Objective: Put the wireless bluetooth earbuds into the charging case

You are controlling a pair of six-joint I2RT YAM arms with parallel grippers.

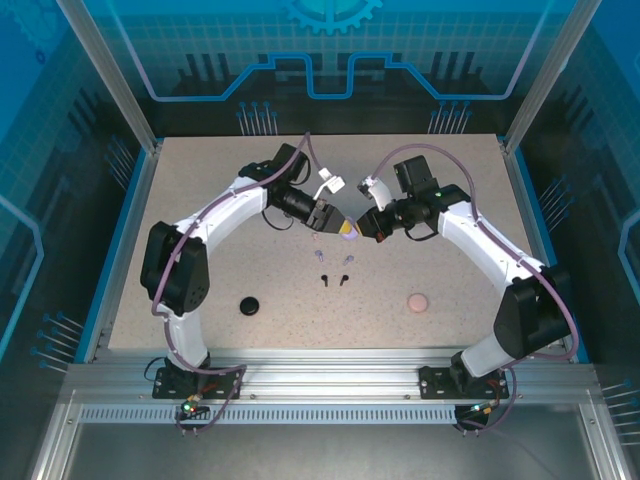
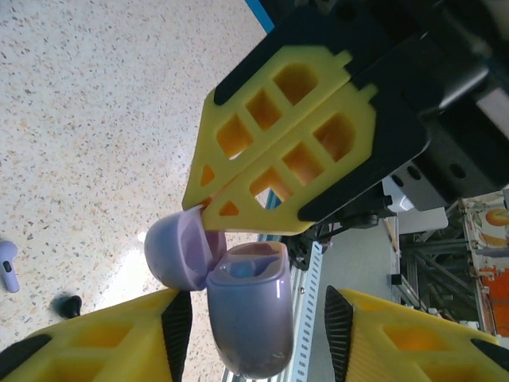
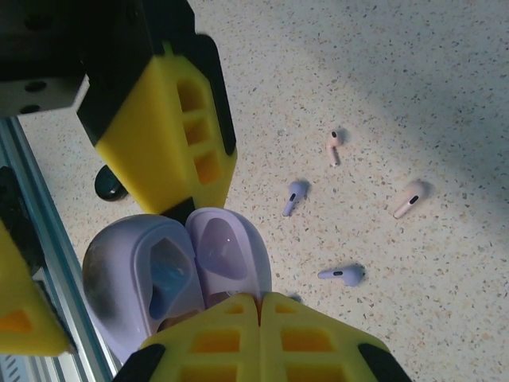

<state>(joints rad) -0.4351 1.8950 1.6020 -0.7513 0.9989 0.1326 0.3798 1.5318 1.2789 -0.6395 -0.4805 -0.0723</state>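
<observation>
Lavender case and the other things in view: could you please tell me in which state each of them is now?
Lavender case: open, held above the table.
Lid: swung back, pinched at its edge.
Left end effector: part open around the case body.
Right end effector: shut on the lid.
Lavender earbuds: both loose on the table, not inserted.
Black case: looks closed.
Pink case: looks closed.
</observation>
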